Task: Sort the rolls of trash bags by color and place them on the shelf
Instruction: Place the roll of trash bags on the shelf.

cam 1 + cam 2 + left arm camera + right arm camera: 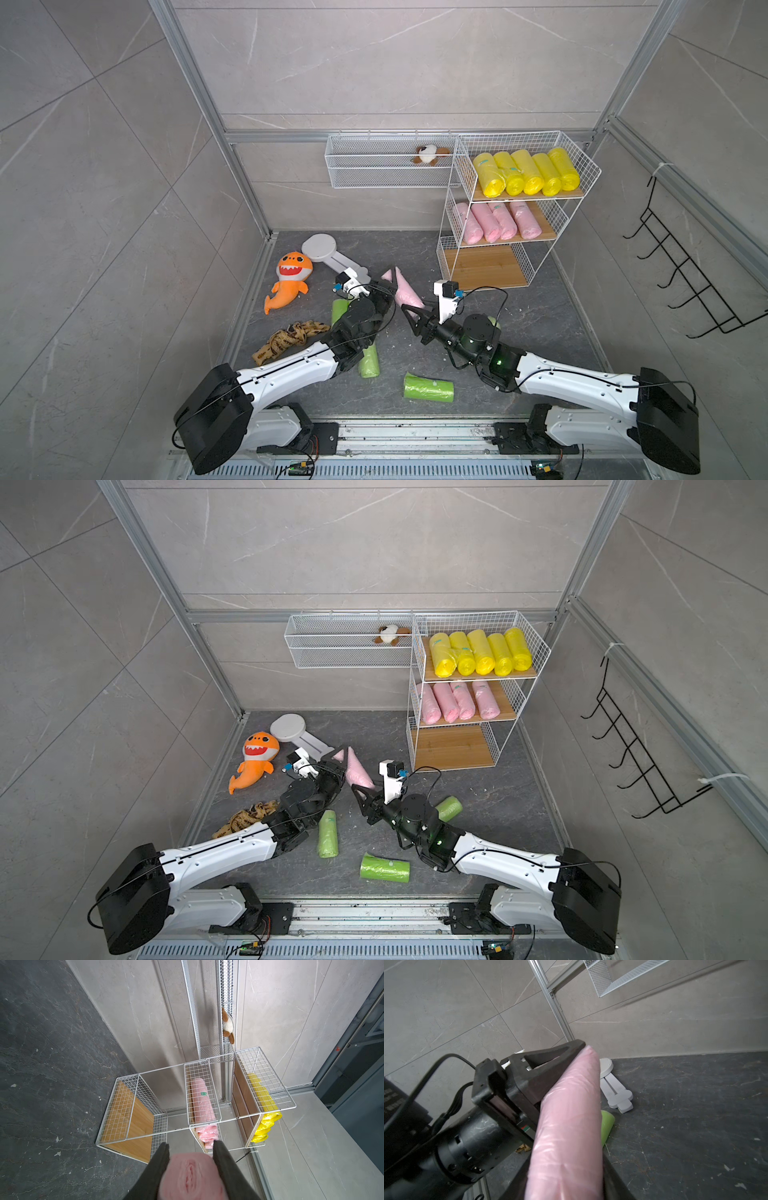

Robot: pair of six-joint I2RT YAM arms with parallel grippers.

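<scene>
A pale pink roll hangs above the floor between my two grippers. My left gripper is opening at its far end. My right gripper is shut on its near end, and the roll fills the gap between the fingers. The shelf stands at the back right: yellow rolls on the top tier, pink rolls on the middle tier, a bare bottom board. Several green rolls lie on the floor around the arms.
An orange shark plush, a grey stand and a brown patterned cloth lie at the left. A white wire basket holding a small plush dog hangs on the back wall. A black hook rack hangs at the right.
</scene>
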